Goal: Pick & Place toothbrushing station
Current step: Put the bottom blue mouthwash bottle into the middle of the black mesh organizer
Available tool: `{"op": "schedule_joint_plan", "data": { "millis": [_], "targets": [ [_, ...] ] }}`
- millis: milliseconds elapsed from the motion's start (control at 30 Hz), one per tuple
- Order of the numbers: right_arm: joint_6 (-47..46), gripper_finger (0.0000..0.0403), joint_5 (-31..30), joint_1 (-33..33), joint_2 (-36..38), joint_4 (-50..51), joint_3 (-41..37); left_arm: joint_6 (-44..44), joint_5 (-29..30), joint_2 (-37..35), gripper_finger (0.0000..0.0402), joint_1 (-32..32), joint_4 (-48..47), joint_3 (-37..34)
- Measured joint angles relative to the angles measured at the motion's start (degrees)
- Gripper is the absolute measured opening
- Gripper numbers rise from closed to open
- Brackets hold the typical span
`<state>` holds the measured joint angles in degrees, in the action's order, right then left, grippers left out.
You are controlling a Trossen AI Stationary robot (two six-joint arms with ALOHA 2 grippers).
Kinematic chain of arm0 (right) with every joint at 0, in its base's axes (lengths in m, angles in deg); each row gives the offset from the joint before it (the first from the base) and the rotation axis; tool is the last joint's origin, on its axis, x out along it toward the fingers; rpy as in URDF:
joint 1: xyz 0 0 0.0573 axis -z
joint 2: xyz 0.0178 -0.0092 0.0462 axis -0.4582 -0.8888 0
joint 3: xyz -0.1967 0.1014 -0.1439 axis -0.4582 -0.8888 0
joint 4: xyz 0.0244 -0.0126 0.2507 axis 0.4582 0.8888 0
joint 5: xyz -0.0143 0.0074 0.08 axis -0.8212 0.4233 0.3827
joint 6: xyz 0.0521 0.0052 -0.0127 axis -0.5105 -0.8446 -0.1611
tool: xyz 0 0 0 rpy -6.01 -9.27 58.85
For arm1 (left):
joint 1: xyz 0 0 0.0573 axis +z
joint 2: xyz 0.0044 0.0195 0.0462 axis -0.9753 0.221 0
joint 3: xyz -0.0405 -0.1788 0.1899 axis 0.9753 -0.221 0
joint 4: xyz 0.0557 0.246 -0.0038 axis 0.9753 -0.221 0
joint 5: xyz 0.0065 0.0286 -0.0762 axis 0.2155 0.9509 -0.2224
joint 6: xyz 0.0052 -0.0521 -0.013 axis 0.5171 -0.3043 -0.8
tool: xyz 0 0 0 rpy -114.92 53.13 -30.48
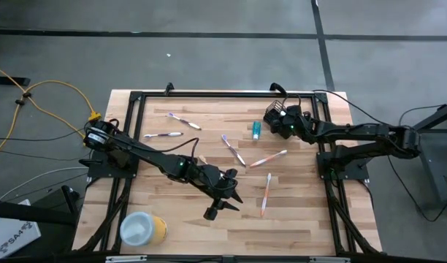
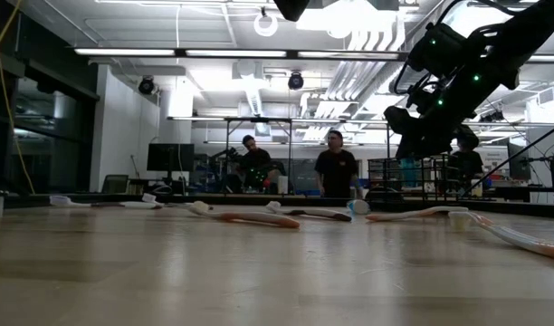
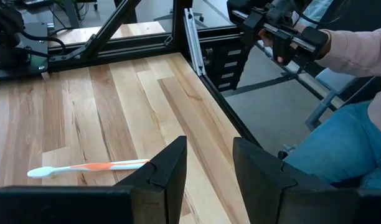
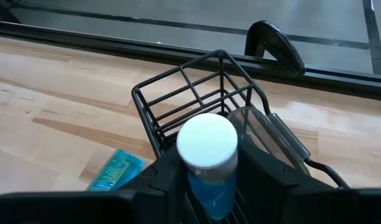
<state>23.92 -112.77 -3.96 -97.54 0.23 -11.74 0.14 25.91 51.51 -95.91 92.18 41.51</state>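
Observation:
The black wire-mesh holder (image 1: 284, 112) stands on the table at the far right; it also shows in the right wrist view (image 4: 197, 93). My right gripper (image 1: 276, 121) is at the holder, shut on a blue tube with a white cap (image 4: 207, 149). A second blue tube (image 1: 257, 130) lies flat beside the holder. Several toothbrushes lie about the table's middle, one of them orange and white (image 1: 266, 191). My left gripper (image 1: 223, 203) is open and empty above the table's near middle, with that toothbrush (image 3: 91, 167) just beyond its fingers. My right gripper pinches the blue tube's body (image 4: 209, 193) between its two fingers, below the white cap (image 4: 207, 142). The cap end points back toward the wrist. The tube is at the holder's near wall (image 4: 159, 134); whether it touches the wire, I cannot tell.
A yellow cylinder with a white top (image 1: 143, 228) lies at the table's near left corner. A black frame rail (image 1: 223, 93) runs round the table. A person in a pink sleeve (image 3: 358, 50) and jeans sits beyond the table's near edge. Bare wood lies along the near edge.

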Motion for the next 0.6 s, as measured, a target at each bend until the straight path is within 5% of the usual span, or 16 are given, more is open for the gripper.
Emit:
{"op": "schedule_joint_plan", "data": {
  "millis": [600],
  "targets": [
    [1.7,0.0147,0.0,0.0,0.0,-0.8,0.0,0.0,0.0,0.0,0.0127,0.0,0.0,0.0]
  ]
}}
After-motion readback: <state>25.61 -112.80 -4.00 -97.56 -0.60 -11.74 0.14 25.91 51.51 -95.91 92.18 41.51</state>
